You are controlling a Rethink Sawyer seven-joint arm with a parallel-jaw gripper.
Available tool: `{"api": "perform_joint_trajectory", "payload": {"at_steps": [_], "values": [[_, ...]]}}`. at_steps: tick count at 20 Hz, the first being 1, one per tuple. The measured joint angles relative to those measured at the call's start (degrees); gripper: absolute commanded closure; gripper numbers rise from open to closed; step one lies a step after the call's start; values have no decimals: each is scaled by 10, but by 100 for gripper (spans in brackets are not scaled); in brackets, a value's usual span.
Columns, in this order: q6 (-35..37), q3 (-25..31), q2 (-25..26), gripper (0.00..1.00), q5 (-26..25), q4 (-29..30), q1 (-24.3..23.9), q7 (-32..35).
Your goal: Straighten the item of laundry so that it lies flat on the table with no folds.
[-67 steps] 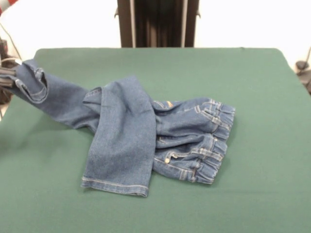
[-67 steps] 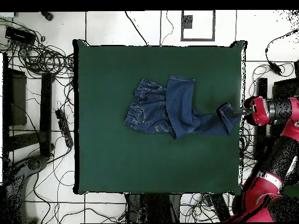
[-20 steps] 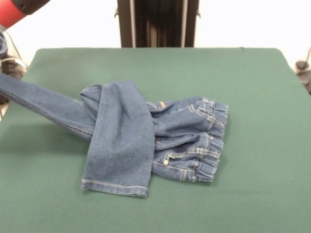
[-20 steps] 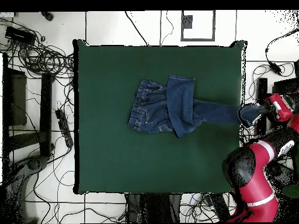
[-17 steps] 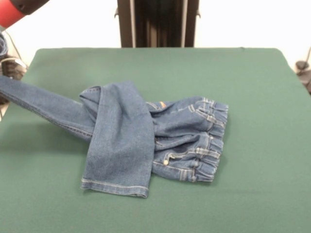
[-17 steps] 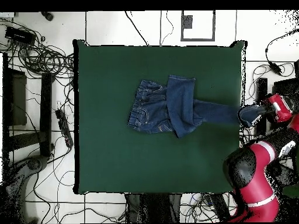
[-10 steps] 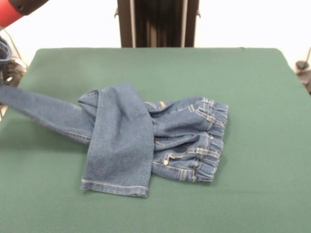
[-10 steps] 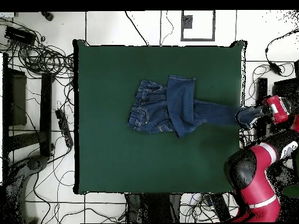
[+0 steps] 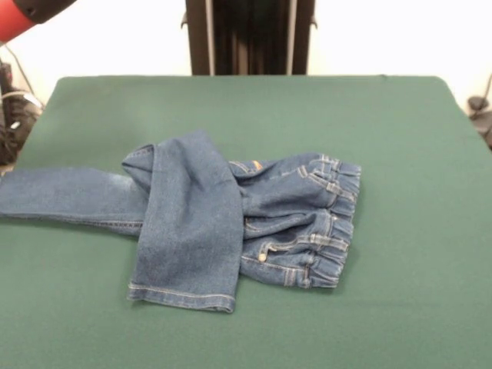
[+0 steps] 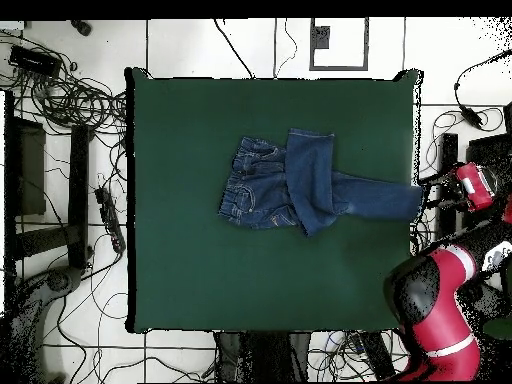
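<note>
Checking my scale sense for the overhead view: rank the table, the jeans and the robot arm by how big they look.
1. table, by far.
2. and 3. jeans and arm: look alike, and the arm is cut by the edge, so unranked.

A white tiled floor (image 10: 180, 45) with dark grout lines. Tangled black cables (image 10: 70, 95) lie at ten o'clock, a dark rack (image 10: 40, 190) at nine o'clock, and a grey square outline (image 10: 338, 45) at one o'clock.
</note>
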Motion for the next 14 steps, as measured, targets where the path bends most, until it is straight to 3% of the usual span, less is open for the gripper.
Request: {"api": "perform_joint_trajectory", "payload": {"at_steps": [14], "values": [[-18, -3, -22, 0, 9, 0, 1, 0]]}}
